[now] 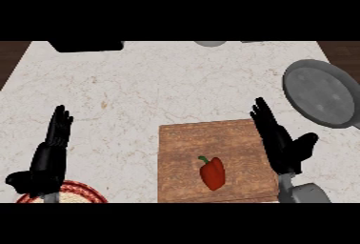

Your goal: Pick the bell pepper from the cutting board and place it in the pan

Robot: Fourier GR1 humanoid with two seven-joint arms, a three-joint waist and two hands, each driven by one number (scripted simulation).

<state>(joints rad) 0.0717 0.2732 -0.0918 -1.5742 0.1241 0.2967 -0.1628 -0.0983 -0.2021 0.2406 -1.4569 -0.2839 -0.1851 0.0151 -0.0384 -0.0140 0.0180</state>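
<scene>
A red bell pepper [212,173] with a green stem lies on the wooden cutting board [190,143], near its middle, slightly toward the near edge. My right hand [280,143] hovers over the board's right edge, just right of the pepper, fingers straight and thumb spread, holding nothing. The grey pan [322,91] sits at the far right of the counter, beyond the right hand. My left hand [51,152] rests open at the lower left, fingers pointing up, far from the board.
A round plate with a red rim [77,194] lies under the left wrist at the lower edge. A black object [85,45] stands at the counter's back left. A grey round thing [209,43] peeks in at the back edge.
</scene>
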